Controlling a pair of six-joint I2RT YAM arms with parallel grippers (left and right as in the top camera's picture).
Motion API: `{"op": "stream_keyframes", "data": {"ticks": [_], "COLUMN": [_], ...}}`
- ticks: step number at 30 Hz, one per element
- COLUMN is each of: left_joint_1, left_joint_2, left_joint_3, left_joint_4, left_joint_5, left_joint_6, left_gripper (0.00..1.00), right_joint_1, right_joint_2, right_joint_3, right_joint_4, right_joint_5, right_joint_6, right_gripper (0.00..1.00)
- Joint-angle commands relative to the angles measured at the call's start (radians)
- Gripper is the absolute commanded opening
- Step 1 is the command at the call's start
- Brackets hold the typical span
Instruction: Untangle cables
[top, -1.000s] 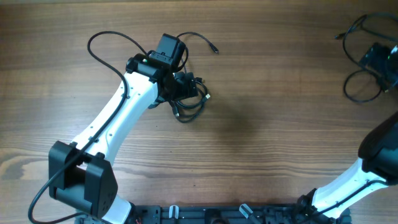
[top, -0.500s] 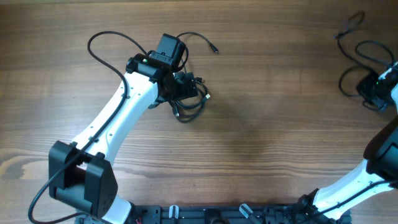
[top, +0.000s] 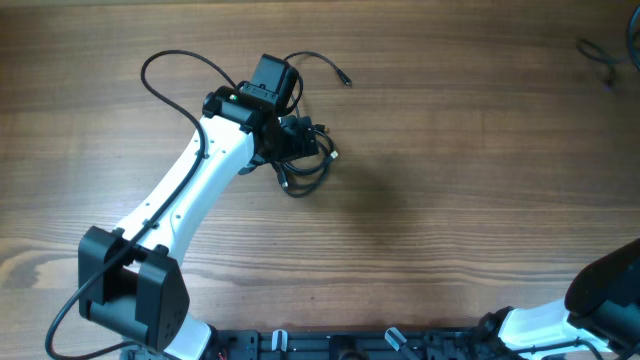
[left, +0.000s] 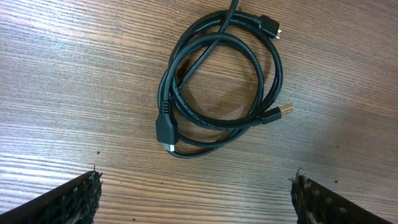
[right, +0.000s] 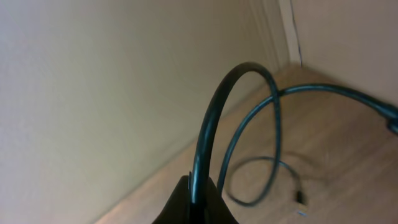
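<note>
The left pincer (left: 196, 198) hangs released, its two fingertips (left: 78, 196) spread wide at the lower corners of the left wrist view. The coil of cable (left: 165, 127) lies flat on the desk (left: 62, 74) just ahead of them, centred between the fingertips and touched by neither. Two loose plugs with pale metal tips poke out at the coil's right side.

The right pincer (right: 194, 202) is clenched on a raised cable (right: 208, 118), which arches up out of its dark tip in front of a pale wall (right: 93, 93). More black cord loops beyond it, and a small plug (right: 300, 199) rests on the wood below; I cannot tell whether these belong to the same cord.

Only the overhead view shows the left arm (top: 190, 190) reaching over the bundle and one thin strand (top: 325, 62) running away from it to a plug. The arm and pincer cover part of the bundle there. The right pincer lies outside that view; only a bit of the right arm at the bottom corner and a short arc of cord (top: 598, 55) at the top right edge appear, both cut off.
</note>
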Motion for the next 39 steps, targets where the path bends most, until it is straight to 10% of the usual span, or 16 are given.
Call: {"op": "stream_keyframes", "data": {"ticks": [1,4,8,20,27,32,39], "left_joint_1": [0.009,0.009,0.009,0.009,0.009,0.009,0.009], "left_joint_2": [-0.002,-0.002,-0.002,-0.002,-0.002,-0.002,-0.002], "left_joint_3": [-0.003,-0.003,-0.003,-0.003,-0.003,-0.003,-0.003], "left_joint_4": [0.000,0.000,0.000,0.000,0.000,0.000,0.000], "left_joint_5": [0.005,0.005,0.005,0.005,0.005,0.005,0.005], "left_joint_6": [0.011,0.011,0.011,0.011,0.011,0.011,0.011], "left_gripper": [1.00,1.00,1.00,1.00,1.00,1.00,1.00], "right_joint_1": [0.027,0.070,0.210,0.059,0.047,0.097,0.142], "right_joint_2": [0.072,0.185,0.264,0.195,0.272,0.301,0.322], "right_joint_3": [0.012,0.012,0.012,0.016,-0.003,-0.004,-0.092], "right_joint_4": [0.113,0.100,-0.031,-0.330,-0.518,-0.628,-0.595], "right_joint_5": [0.027,-0.035,-0.124,0.359,0.025,0.053,0.230], "right_joint_6": [0.010,0.016,-0.281,-0.170,-0.385,-0.486,-0.485], "right_gripper": [0.13,0.20,0.54,0.83,0.83,0.62,0.64]}}
